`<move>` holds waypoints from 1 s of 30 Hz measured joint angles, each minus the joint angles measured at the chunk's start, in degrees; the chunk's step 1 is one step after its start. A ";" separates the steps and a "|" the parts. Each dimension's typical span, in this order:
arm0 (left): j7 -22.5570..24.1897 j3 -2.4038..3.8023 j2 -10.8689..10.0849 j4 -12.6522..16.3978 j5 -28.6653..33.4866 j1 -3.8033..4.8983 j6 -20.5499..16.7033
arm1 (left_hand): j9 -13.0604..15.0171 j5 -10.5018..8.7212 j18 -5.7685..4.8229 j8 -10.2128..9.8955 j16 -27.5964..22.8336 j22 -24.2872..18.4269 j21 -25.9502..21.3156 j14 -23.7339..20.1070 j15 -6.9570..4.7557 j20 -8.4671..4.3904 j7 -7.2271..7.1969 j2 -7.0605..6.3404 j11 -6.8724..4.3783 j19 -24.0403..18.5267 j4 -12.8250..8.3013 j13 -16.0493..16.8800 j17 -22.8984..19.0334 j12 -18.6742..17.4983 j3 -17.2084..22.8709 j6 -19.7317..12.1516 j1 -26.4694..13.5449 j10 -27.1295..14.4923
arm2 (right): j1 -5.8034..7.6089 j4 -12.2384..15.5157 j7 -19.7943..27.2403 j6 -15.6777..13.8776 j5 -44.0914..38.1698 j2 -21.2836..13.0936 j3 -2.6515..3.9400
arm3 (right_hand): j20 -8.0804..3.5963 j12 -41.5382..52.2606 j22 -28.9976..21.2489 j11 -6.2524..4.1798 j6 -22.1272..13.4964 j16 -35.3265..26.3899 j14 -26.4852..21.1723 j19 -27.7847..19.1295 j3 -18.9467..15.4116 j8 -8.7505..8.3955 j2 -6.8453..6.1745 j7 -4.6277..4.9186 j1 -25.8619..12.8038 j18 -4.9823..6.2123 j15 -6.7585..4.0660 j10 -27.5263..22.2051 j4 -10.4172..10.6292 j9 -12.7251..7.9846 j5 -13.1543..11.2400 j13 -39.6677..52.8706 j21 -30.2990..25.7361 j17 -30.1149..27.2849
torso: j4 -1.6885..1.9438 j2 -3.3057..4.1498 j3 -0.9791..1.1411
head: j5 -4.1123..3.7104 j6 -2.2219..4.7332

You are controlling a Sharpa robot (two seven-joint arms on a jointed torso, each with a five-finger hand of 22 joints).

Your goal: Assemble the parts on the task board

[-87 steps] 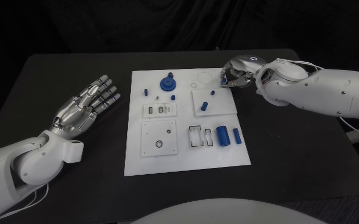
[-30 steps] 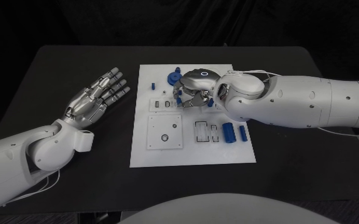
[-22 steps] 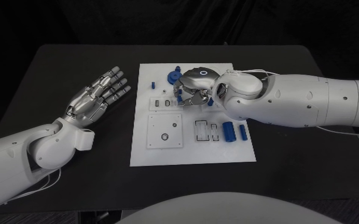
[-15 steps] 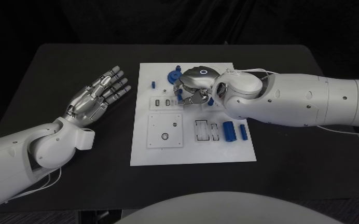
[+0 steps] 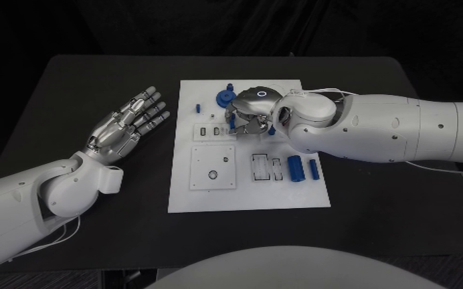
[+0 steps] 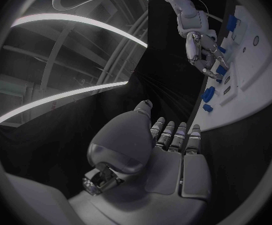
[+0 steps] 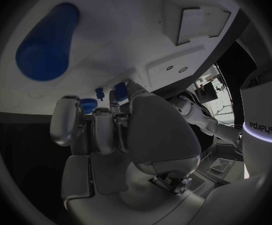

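Two white arms reach over the black table (image 5: 87,81), one from each side of the white task board (image 5: 249,195) lying at its middle. Near the board's right edge lie a thick blue cylinder (image 5: 295,168) and a thinner blue peg (image 5: 314,170) just beside it, with a white slotted block (image 5: 263,168) to their left. A square white plate (image 5: 211,167) with a small ring in it sits on the board's left half. Toward the far edge stands a blue round knob (image 5: 226,97), and a small blue peg (image 5: 199,109) is left of it.

The right hand (image 5: 249,112) hangs over the far middle of the board, fingers curled downward; in the right wrist view its fingertips (image 7: 105,107) bunch close around a small blue part (image 7: 120,91), though whether they actually pinch it I cannot tell. The word "sharpa" is readable on the robot's white body in that view.

The left hand (image 5: 124,125) lies palm up left of the board, fingers straight and spread, holding nothing.
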 measured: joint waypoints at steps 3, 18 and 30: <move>-0.05 -0.02 -0.06 0.00 0.00 -0.11 0.02 | 0.00 0.00 0.00 0.00 0.00 0.00 0.00 0.00 0.00 0.00 0.00 0.00 0.00 0.00 0.00 0.00 0.00 0.00 0.00 0.00 0.00 0.00 | 0.00 -0.06 -0.01 0.29 -0.03 0.04 0.03 | 0.17 0.00 0.00 0.00 -0.98 -0.62 0.00 -0.22 -0.36 -1.57 0.00 0.03 -0.61 0.00 0.00 0.00 0.11 -0.88 -1.02 0.00 -0.84 0.00 | -0.01 0.00 -0.01 | 0.12 -0.05; -0.10 0.00 -0.20 0.08 0.00 -0.41 0.06 | 0.00 0.00 0.00 0.00 0.00 0.00 0.00 0.00 0.00 0.00 0.00 0.00 0.00 0.00 -0.09 0.00 0.00 0.00 0.09 0.00 0.00 0.00 | 0.00 0.00 0.18 0.43 -0.08 0.04 0.05 | -0.01 -2.22 0.00 -0.06 -12.21 -0.86 0.00 -0.39 -1.17 -11.68 -2.97 -0.98 -2.63 -0.01 0.00 0.06 1.87 -9.36 -6.05 0.04 -2.11 0.00 | -0.01 0.02 0.04 | 0.08 -0.15; 0.26 -0.06 -1.76 2.72 -0.60 -0.05 -1.85 | 0.22 1.20 0.01 0.27 0.29 0.31 0.68 0.28 0.57 0.95 0.47 -0.32 0.00 0.95 -2.31 0.09 0.07 0.67 1.97 0.89 -0.32 0.00 | 1.15 3.15 1.85 -5.03 0.00 -2.65 -0.12 | -1.26 -3.40 0.00 -1.56 -27.51 -0.86 0.01 -0.39 -4.43 -16.73 -9.45 -2.72 -4.26 -0.02 -1.04 0.12 2.69 -17.86 -6.28 0.03 -2.41 0.00 | -0.14 0.01 0.12 | 1.48 2.17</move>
